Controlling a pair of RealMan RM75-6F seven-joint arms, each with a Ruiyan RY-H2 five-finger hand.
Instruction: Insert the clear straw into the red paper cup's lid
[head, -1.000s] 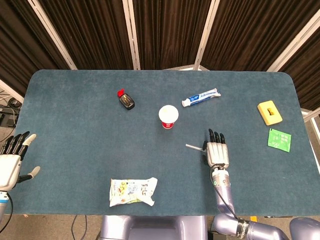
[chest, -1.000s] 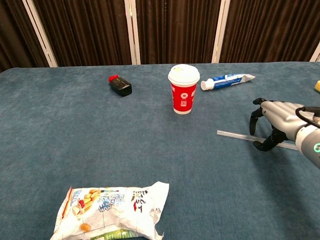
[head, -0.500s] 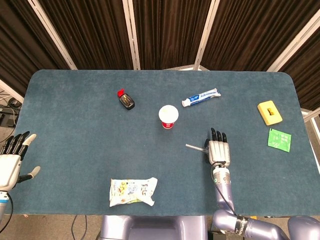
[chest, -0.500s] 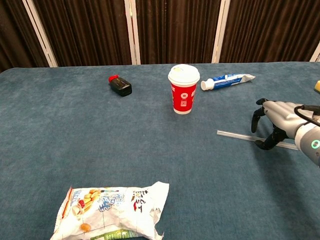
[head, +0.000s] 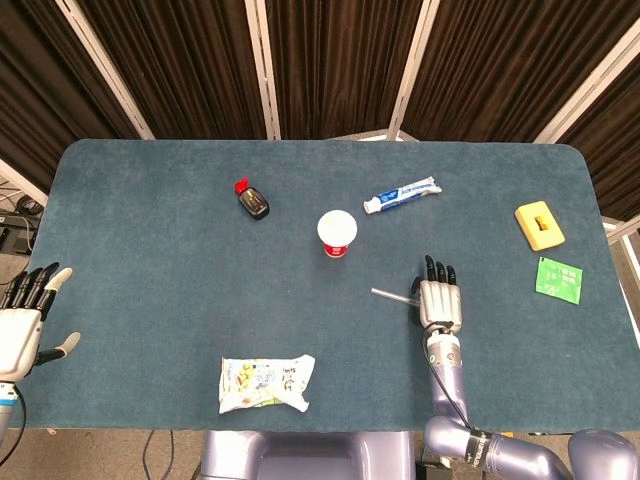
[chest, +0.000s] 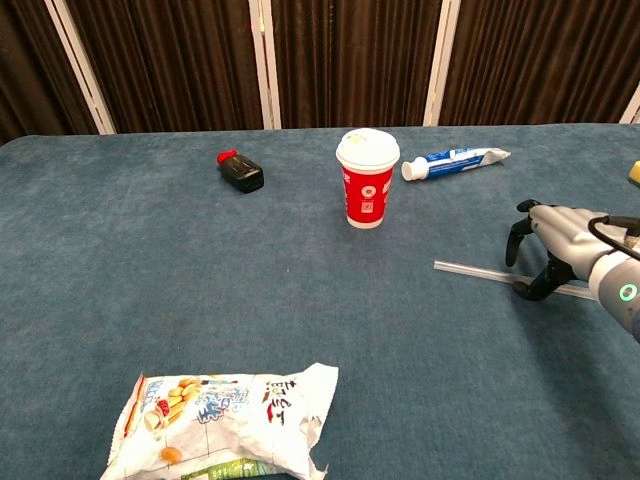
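Lying flat on the blue tabletop (head: 150, 250), the clear straw (chest: 480, 271) sits toward the near right part, one end pointing at the red cup (chest: 367, 180), which stands upright near the middle with its white lid (head: 337, 226) on. The right hand (chest: 556, 246) arches over the straw's right end, fingers curled down around it with the fingertips (chest: 524, 290) at the straw; whether it truly grips is unclear. At the near left corner the left hand (head: 22, 325) hovers with fingers spread, holding nothing. A snack bag (chest: 225, 418) lies by the near edge, a toothpaste tube (head: 402, 193) and small dark bottle (head: 252, 201) beyond the cup.
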